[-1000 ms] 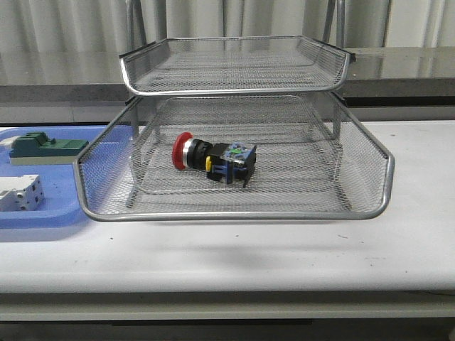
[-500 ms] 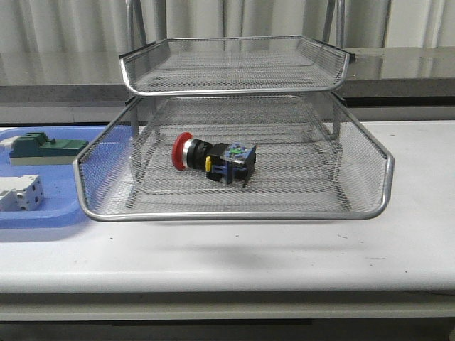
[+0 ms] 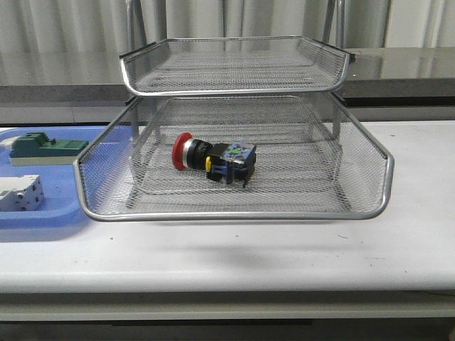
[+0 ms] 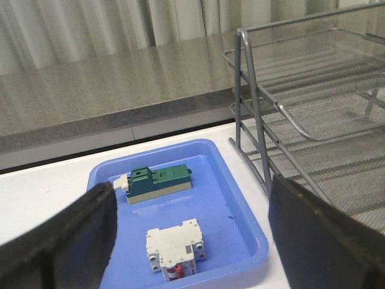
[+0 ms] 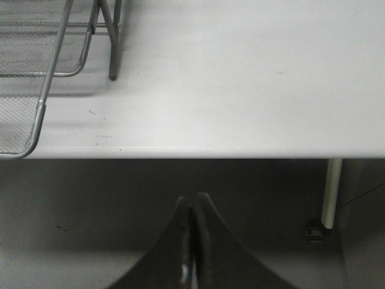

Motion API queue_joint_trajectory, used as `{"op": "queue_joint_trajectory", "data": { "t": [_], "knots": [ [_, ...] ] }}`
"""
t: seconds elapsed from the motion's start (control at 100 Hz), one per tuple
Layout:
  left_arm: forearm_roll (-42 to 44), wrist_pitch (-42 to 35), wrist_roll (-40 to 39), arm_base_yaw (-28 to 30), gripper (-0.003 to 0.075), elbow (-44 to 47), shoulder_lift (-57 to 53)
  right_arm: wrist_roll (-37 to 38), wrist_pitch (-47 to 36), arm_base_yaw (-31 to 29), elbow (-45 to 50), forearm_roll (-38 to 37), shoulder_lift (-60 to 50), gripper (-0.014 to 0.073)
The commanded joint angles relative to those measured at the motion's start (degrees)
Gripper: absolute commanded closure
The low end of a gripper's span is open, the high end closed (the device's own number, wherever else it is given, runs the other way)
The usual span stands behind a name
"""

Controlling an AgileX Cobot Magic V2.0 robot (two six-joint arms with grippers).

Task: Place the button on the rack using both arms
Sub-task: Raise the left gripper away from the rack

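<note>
the left gripper [image 4: 189, 241] stands wide open with nothing between its two dark fingers [image 4: 60, 241], which frame its wrist view from either side. the right gripper [image 5: 194, 241] has its fingers pressed together into a thin seam, holding nothing, and hangs out past the front edge of the white table [image 5: 240, 90], over the dim floor below. neither arm shows in the front view.

the button [image 3: 213, 160] lies on its side on the mesh floor of the lower visible tier of the rack [image 3: 234, 213], a little toward 9 o'clock of that tier's middle. its red cap points to 9 o'clock and its black body, with yellow and blue parts, trails toward 3 o'clock. nothing touches it but the mesh.

the rack sits on the white table in the middle of the front view, its upper tier set back toward 12 o'clock above the lower one.

at 9 o'clock of the rack, just beside its frame legs, lies a blue tray [image 4: 246, 235]. in the tray a green block [image 4: 157, 182] lies toward 12 o'clock, and a white terminal block [image 4: 174, 244] lies toward 6 o'clock of it, the two apart. the left wrist view looks down on both.
</note>
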Motion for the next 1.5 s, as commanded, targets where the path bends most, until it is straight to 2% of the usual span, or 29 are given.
{"op": "queue_joint_trajectory", "data": {
  "t": [0.0, 0.2, 0.57, 0.69, 0.88, 0.92, 1.17, 1.3, 1.49],
  "knots": [
    [-2.26, -7.86, -0.57, 0.16, 0.0209, 1.13, -2.28, -0.12, -3.34, -0.03, -1.94, -0.95, 0.48, 0.0703],
    [-4.92, -15.29, -0.57, 0.16, 0.0209, 5.21, -4.17, -0.12, -3.34, -0.03, -1.94, -0.95, 0.48, 0.0703],
    [-6.09, -15.83, -0.57, 0.16, 0.0225, 5.44, -4.17, -0.12, -3.34, -0.03, -1.94, -0.95, 0.48, 0.0703],
    [-6.46, -15.83, -0.57, 0.16, 0.0364, 5.44, -4.17, -0.12, -3.34, -0.03, -1.94, -0.95, 0.48, 0.0703],
    [-6.46, -15.83, -0.57, 0.16, 0.0694, 5.44, -4.17, -0.12, -3.34, -0.03, -1.94, -0.95, 0.48, 0.0703],
    [-6.46, -15.83, -0.57, 0.16, 0.0743, 5.44, -4.17, -0.12, -3.34, -0.03, -1.94, -0.95, 0.48, 0.0703],
    [-6.46, -15.83, -0.57, 0.16, 0.0741, 5.44, -4.17, -0.25, -3.34, -0.03, -1.94, -0.95, 0.48, 0.0703],
    [-6.46, -15.83, -0.57, 0.16, 0.0741, 5.44, -4.17, -1.23, -4.85, -0.03, -1.94, -4.60, 0.48, 0.0703],
    [-6.46, -15.83, -0.57, 0.16, 0.0741, 5.44, -4.17, -1.23, -4.85, -0.03, -1.94, -5.00, 0.48, 0.0703]
  ]
}}
